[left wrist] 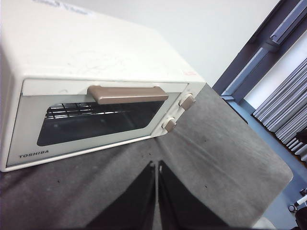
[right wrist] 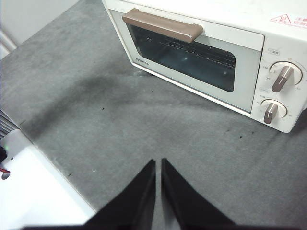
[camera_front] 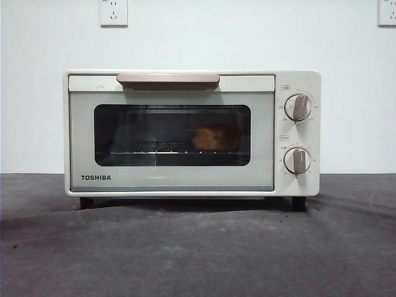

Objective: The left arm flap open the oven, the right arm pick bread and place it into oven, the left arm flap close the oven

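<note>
The cream-white oven (camera_front: 192, 133) stands on the grey table with its door shut and its beige handle (camera_front: 167, 79) level along the top edge. Through the dark window the golden bread (camera_front: 210, 137) lies on the wire rack, right of centre. My left gripper (left wrist: 156, 165) hangs shut above the table in front of the oven (left wrist: 96, 91), apart from it. My right gripper (right wrist: 158, 163) is also shut and holds nothing, well back from the oven (right wrist: 211, 52). Neither arm shows in the front view.
Two beige knobs (camera_front: 297, 107) sit on the oven's right panel. Grey cloth (camera_front: 198, 247) covers the table in front. A white edge (right wrist: 33, 191) borders the cloth near the right gripper. Wall sockets (camera_front: 113, 11) sit high on the white wall.
</note>
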Robot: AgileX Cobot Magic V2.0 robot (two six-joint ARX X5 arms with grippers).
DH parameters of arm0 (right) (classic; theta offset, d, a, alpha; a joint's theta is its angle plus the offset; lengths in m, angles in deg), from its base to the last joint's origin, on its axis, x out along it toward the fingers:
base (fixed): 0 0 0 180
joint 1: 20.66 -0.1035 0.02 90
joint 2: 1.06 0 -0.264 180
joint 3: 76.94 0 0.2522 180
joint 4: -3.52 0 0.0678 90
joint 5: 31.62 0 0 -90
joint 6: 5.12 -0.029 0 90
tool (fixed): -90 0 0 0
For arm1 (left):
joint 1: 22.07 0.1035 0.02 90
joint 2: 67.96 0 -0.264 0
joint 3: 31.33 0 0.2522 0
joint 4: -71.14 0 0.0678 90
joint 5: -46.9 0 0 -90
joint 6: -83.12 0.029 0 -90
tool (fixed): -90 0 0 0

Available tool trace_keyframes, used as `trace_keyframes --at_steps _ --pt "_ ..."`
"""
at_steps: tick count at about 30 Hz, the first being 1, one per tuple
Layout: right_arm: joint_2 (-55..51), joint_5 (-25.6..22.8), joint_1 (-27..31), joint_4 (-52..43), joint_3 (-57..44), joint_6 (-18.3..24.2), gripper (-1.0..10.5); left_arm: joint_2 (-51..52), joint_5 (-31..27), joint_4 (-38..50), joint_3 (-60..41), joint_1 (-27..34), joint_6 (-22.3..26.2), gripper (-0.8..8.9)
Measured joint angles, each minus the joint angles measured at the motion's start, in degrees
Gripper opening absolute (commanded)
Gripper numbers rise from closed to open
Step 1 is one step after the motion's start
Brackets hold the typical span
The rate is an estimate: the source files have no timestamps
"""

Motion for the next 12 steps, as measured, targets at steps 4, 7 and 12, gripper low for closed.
trace_keyframes --at_steps 4,7,12 --pt "-0.02 0.00 0.00 0.00 0.00 0.00 0.2 2.78 0.00 4.68 -3.13 0.02 0.92 0.17" --pt "-0.02 0.00 0.00 0.00 0.00 0.02 0.2 6.75 -0.24 8.37 -8.94 0.59 5.62 0.20" --pt "-0.04 0.00 0.00 0.00 0.00 0.04 0.2 15.63 -9.97 14.69 -22.08 1.27 11.91 0.20"
